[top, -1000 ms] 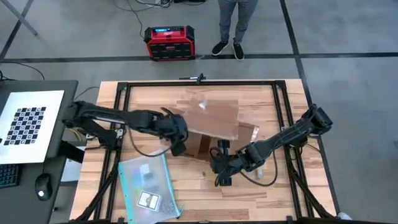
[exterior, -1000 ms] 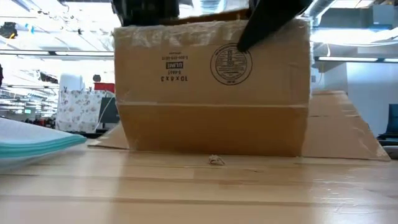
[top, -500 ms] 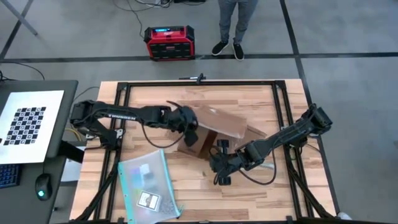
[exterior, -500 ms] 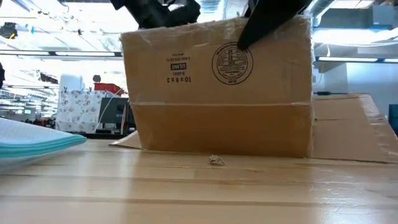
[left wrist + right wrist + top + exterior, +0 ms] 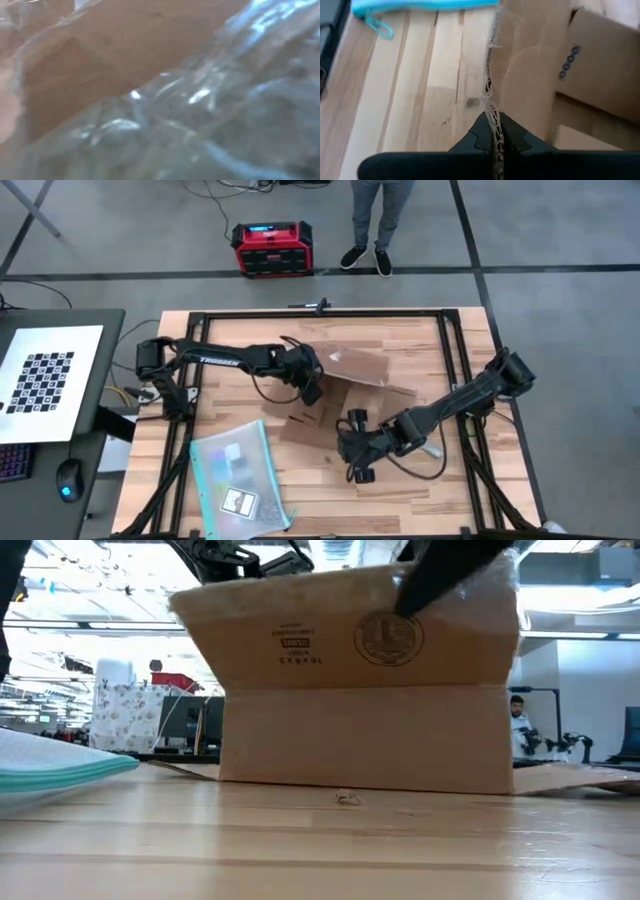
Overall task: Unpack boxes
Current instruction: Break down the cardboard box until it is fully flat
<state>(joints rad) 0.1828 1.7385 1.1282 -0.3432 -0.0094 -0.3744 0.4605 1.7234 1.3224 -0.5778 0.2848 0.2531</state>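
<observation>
The brown cardboard box point(image 5: 355, 375) stands at the table's middle, its printing upside down and its near wall point(image 5: 370, 730) folded, the upper half leaning out toward the near side. Clear tape shines on it point(image 5: 200, 115). Flaps lie flat on the table beside it point(image 5: 580, 778). My left gripper point(image 5: 312, 388) is at the box's upper left edge point(image 5: 240, 555); its fingers are hidden. My right gripper point(image 5: 352, 442) is at the box's near side, shut on a cardboard edge point(image 5: 494, 131). My left gripper is against the box's upper left edge point(image 5: 322, 375), coming down at a slant from the table's left. Whether it pinches or only presses there cannot be told, because the wrist view is filled by cardboard and tape. My right gripper pinches a ragged cardboard edge point(image 5: 491, 107) of the box between its two fingers, slanting down from the table's right. The edge runs on away from the fingers, along them. The box's lower part rests on the table.
A clear teal-edged pouch point(image 5: 235, 475) lies at the table's near left, close to the box. A black frame point(image 5: 320, 313) rims the table. On the floor beyond stand a red and black case point(image 5: 272, 248) and a person point(image 5: 378, 220).
My left gripper has gone down and toward the table's right and far edge, onto the box's top. The box has tipped with it: its top has gone from level to sloping away, and the near wall's upper half has leaned out toward the near side. Its side flaps now lie lower.
</observation>
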